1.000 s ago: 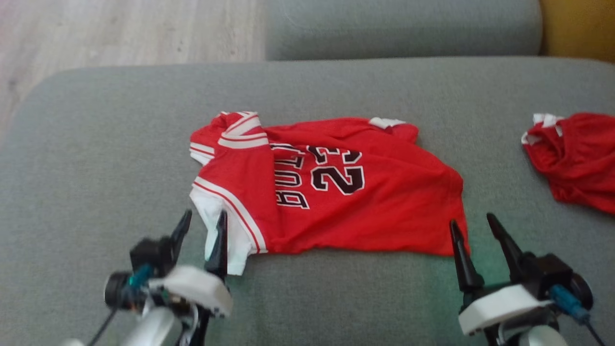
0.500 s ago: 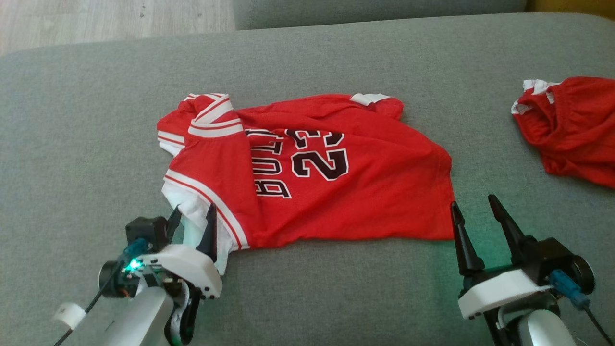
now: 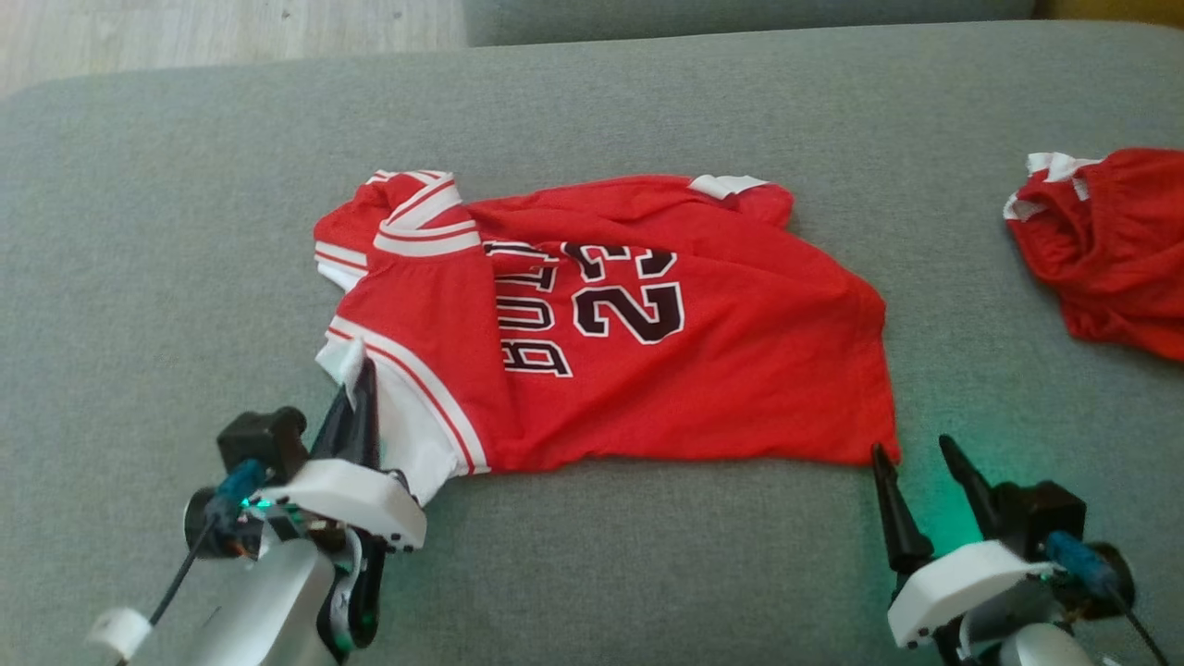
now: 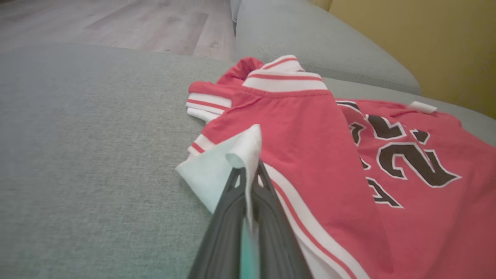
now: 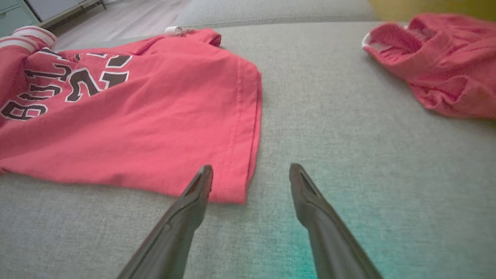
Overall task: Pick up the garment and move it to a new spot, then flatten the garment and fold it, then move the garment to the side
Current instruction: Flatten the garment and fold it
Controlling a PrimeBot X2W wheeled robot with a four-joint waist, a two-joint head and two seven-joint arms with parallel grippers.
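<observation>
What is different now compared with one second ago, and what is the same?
The left tool closed on the white sleeve edge of the red jersey; before, its jaws stood open around it. The right tool stays open by the hem corner; jersey and second red garment lie unmoved.

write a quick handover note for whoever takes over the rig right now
Left gripper: shut on the white sleeve edge of the red jersey.
Right gripper: open at the jersey's near hem corner, gripping nothing.
Jersey lies rumpled, number up, on the grey sofa cushion; a second red garment sits far right.
Done: one corner pinched. To do: grip other corner, lift, move, flatten, fold, set aside.
</observation>
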